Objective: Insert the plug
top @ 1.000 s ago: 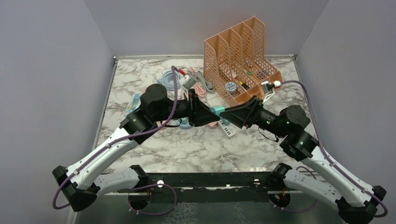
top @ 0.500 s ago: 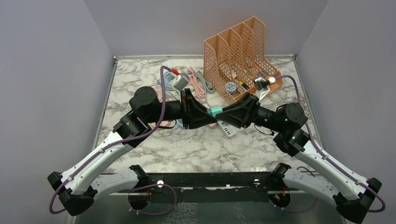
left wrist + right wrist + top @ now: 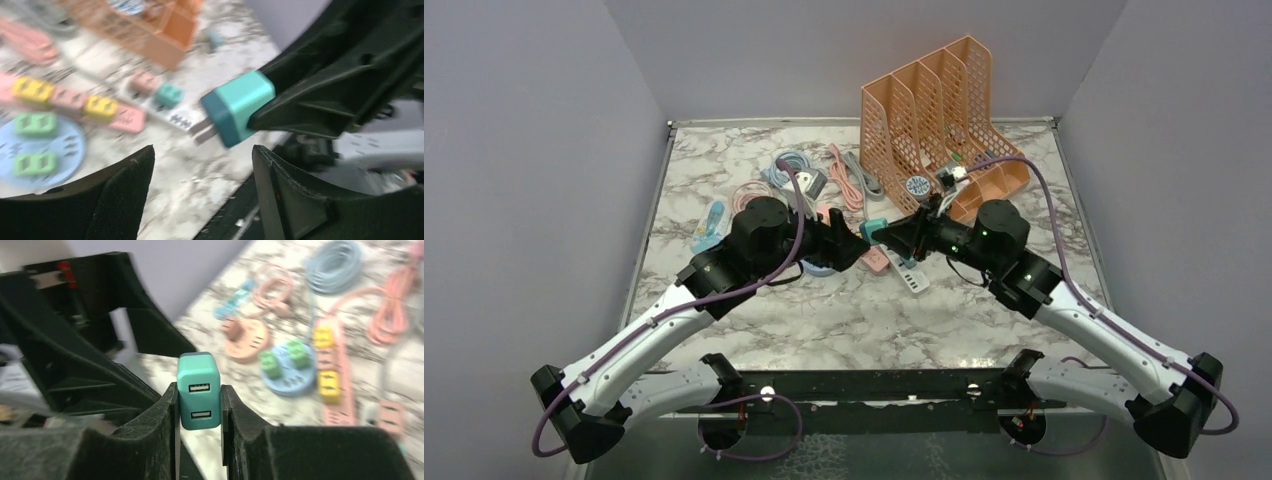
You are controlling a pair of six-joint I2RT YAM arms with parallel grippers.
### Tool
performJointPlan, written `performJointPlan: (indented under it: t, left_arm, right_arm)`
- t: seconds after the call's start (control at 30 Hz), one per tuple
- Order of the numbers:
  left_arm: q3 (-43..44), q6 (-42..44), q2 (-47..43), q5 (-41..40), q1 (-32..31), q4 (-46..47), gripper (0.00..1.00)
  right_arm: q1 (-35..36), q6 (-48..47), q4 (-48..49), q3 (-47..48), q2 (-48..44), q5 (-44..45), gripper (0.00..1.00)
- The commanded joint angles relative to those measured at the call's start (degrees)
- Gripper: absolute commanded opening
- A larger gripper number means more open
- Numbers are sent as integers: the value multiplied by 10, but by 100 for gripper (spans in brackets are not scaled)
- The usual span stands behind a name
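The plug (image 3: pixel 198 390) is a teal two-port USB charger, and my right gripper (image 3: pixel 198 388) is shut on its sides, ports facing the camera. From above, the plug (image 3: pixel 873 228) hangs over the table's middle at the tip of the right gripper (image 3: pixel 886 232). My left gripper (image 3: pixel 852 245) sits just left of it, open and holding nothing. In the left wrist view the plug (image 3: pixel 240 107) floats prongs-first above the open left gripper (image 3: pixel 202 165). Below lie a white power strip (image 3: pixel 909 275), a pink strip (image 3: pixel 330 375) and a round blue socket hub (image 3: pixel 289 365).
An orange file organiser (image 3: pixel 939 120) stands at the back right. Coiled blue and pink cables (image 3: pixel 794 165) and a pink cable (image 3: pixel 849 175) lie behind the arms. A round pink hub (image 3: pixel 244 337) sits beside the blue one.
The plug has passed from my left gripper to my right. The right jaws closed on it, then the left jaws began to open. The right arm has swung left.
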Motion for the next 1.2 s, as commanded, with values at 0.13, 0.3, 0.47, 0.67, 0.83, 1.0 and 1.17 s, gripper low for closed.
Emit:
performJointPlan:
  t: [0.13,0.3,0.47,0.67,0.83,1.0,1.17]
  left_arm:
    - [-49,2,0,-311,2,-106,75]
    - [-54,-16,14,-338,15,-116,77]
    - [-52,-48,40,-275,79,-123,78]
    - [-54,-61,50,-217,154,-128,78]
    - [-52,-60,55,-205,172,-139,78]
    - [-52,-61,61,-203,177,-141,78]
    - [-51,-57,67,-205,181,-141,78]
  right_arm:
    - [3,-207,-96,-1,95,207,1]
    - [3,-232,-95,13,163,225,1]
    - [7,-259,-110,46,214,223,1]
    - [13,-284,-114,75,271,205,1]
    - [15,-317,-154,101,310,197,1]
    - [15,-318,-209,109,322,192,1]
    - [15,-318,-235,119,349,183,1]
